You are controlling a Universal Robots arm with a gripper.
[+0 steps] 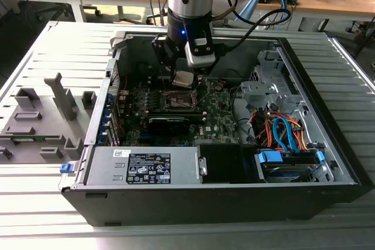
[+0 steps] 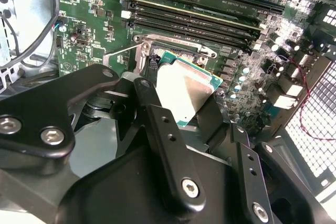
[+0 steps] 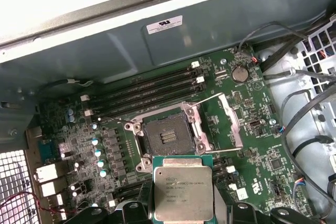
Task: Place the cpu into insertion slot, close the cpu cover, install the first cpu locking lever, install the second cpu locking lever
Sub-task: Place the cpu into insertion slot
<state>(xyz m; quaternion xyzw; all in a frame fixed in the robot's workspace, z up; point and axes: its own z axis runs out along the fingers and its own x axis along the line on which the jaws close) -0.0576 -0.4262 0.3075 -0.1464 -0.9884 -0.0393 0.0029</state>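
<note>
exterior view: the hand (image 1: 184,84) is seen lowered into the open computer case (image 1: 328,144), which lies on the slatted bench (image 1: 35,45). the cpu (image 1: 183,78) is pinched in the hand and held clear above the green circuit board (image 1: 225,115), close over the insertion slot (image 1: 176,99). second wrist view: the cpu (image 2: 184,85) is gripped by its edges between two black fingers (image 2: 169,145), silver top showing, tilted, with the insertion slot (image 2: 156,59) partly hidden behind it. first wrist view: the cpu (image 3: 182,190) is held in the hand (image 3: 182,209), just beside the insertion slot (image 3: 167,139) and not touching it. the slot's dark centre is exposed and unfilled. the cpu cover (image 3: 231,121) is swung open to one side of the slot.
</note>
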